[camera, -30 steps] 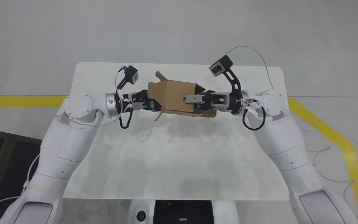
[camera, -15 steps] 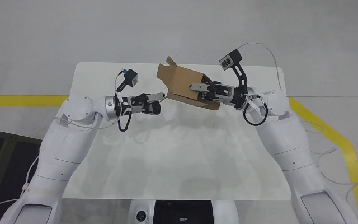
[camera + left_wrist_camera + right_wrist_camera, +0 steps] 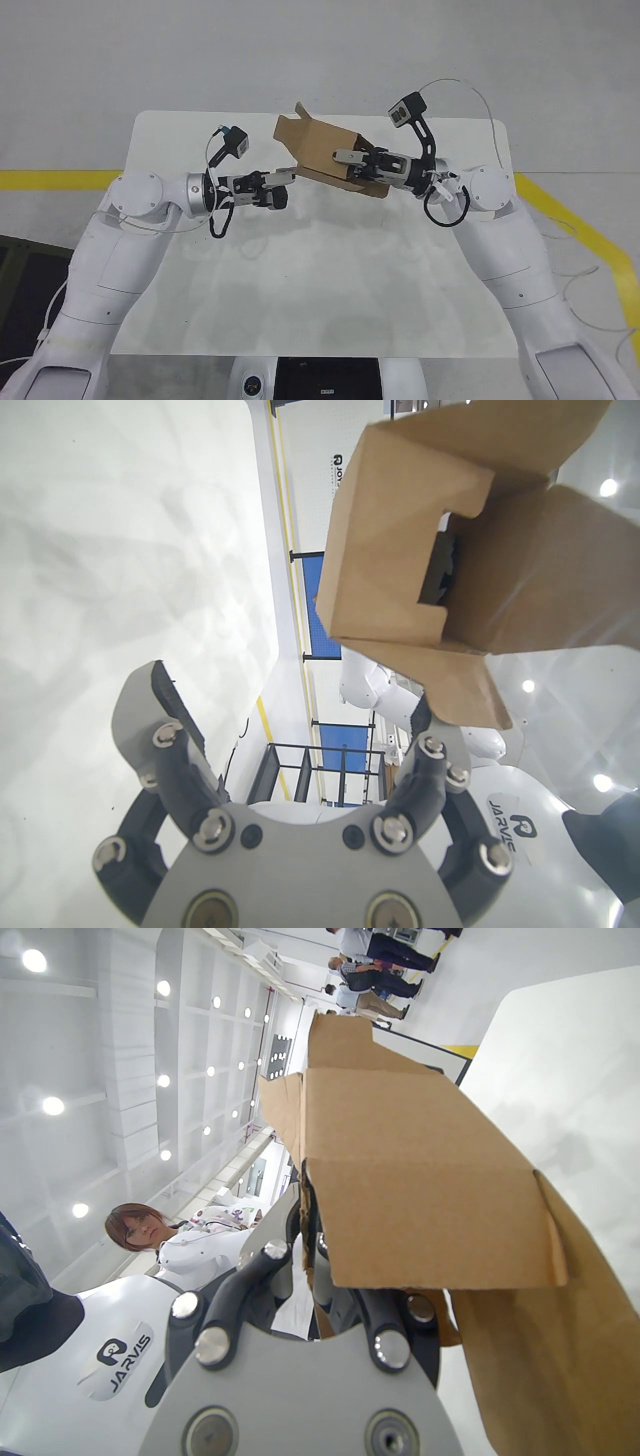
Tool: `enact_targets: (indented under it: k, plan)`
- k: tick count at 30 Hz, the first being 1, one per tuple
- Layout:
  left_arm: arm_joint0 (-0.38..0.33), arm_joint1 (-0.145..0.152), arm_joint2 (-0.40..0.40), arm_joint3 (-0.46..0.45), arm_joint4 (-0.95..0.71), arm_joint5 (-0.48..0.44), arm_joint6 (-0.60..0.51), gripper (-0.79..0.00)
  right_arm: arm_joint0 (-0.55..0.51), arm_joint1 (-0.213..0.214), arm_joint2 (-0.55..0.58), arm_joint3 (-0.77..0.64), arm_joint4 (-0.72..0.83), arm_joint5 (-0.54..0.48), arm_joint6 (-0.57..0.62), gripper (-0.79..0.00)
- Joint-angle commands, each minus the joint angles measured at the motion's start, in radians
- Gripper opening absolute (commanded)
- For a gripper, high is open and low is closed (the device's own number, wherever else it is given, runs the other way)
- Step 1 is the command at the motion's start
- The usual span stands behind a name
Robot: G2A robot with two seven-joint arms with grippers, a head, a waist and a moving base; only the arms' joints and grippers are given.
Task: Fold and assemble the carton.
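Since a second ago the left gripper [image 3: 286, 184] has stayed open and barely moved. Meanwhile the right gripper [image 3: 347, 157] has tilted the carton and carried it toward 12 o'clock.

The white table [image 3: 300, 300] spans the middle of the top view, with both arms reaching over its far half. The brown carton hangs over the table's 12 o'clock edge, tilted, with its 10 o'clock end highest and one flap sticking up there. In the left wrist view the carton's [image 3: 400, 550] open end faces the camera: one notched flap is folded partly across the mouth, and another flap hangs down from it.

The right gripper grasps the carton at its 4 o'clock end. In the right wrist view its fingers [image 3: 292, 1213] are clenched on a cardboard wall, one outside and the other hidden behind the board.

The left gripper sits at the carton's 8 o'clock corner with its fingers spread wide, holding nothing. In its own wrist view one fingertip [image 3: 425, 712] lies right at the edge of the hanging flap.
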Motion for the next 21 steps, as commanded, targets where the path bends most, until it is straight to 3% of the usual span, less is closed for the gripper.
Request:
enact_targets:
  k: [1, 21]
  plan:
    - [-0.002, 0.0, -0.005, 0.005, -0.006, -0.005, 0.005, 0.0, -0.005, 0.001, 0.001, -0.003, 0.001, 0.007, 0.015, -0.785]
    - [-0.014, -0.005, 0.025, 0.007, -0.027, -0.009, 0.007, 0.0, 0.002, -0.006, -0.028, -0.008, 0.017, 0.011, 0.048, -0.785]
